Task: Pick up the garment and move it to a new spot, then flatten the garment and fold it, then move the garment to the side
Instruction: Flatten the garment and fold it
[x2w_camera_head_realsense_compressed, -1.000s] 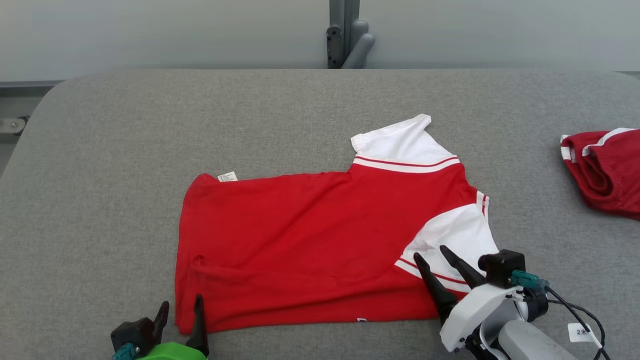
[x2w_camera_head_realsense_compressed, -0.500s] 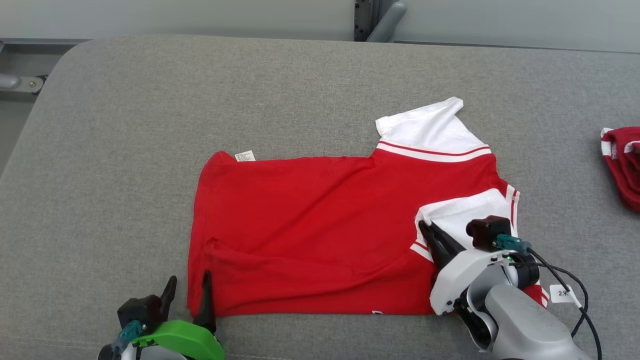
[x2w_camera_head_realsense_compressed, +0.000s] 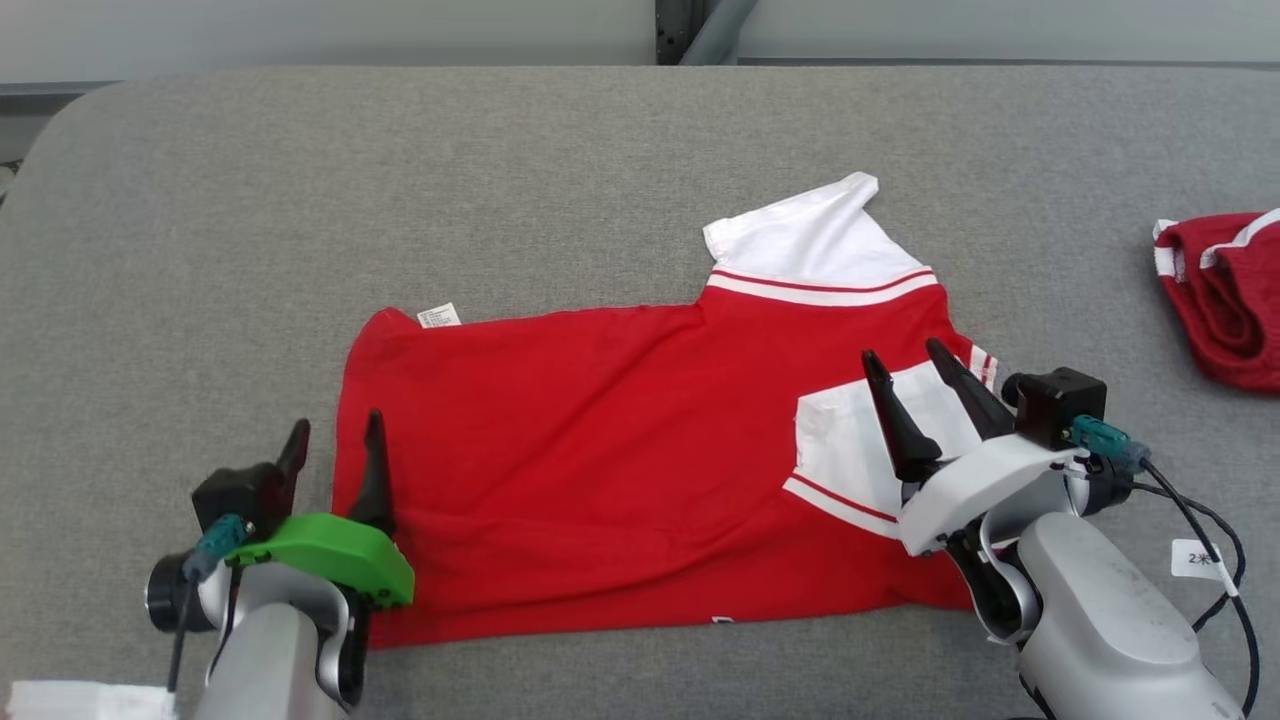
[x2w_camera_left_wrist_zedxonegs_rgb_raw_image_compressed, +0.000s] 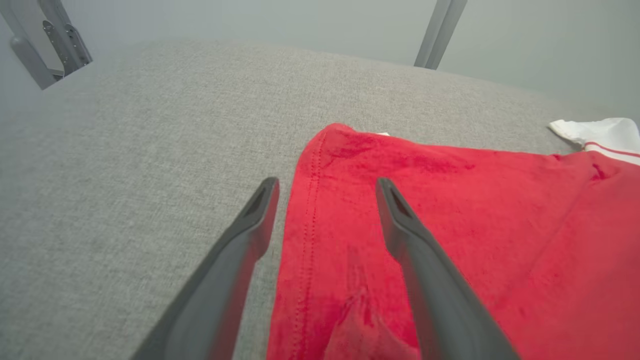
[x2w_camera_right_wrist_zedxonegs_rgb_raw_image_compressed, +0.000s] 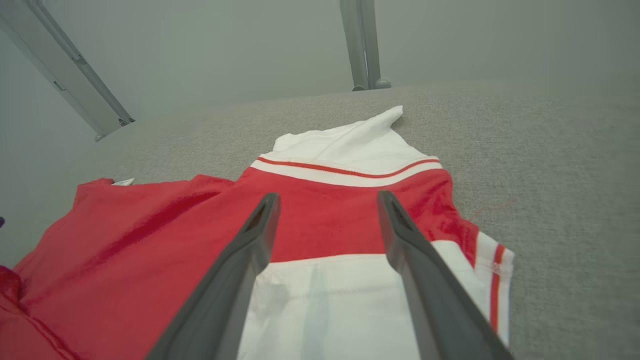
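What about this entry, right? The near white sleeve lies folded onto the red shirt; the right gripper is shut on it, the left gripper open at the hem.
No. The right gripper is open, fingers spread over the white sleeve, as the right wrist view shows. The sleeve does lie folded onto the red shirt, and the left gripper is open at the hem.

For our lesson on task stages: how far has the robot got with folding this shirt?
Done: the shirt lies mostly flat on the table, with the near sleeve folded in over the body. In hand: both grippers are open and hold nothing, the right gripper above that sleeve, the left gripper straddling the hem. Left: the far sleeve sticks out unfolded, the body needs folding, and the shirt must go aside.
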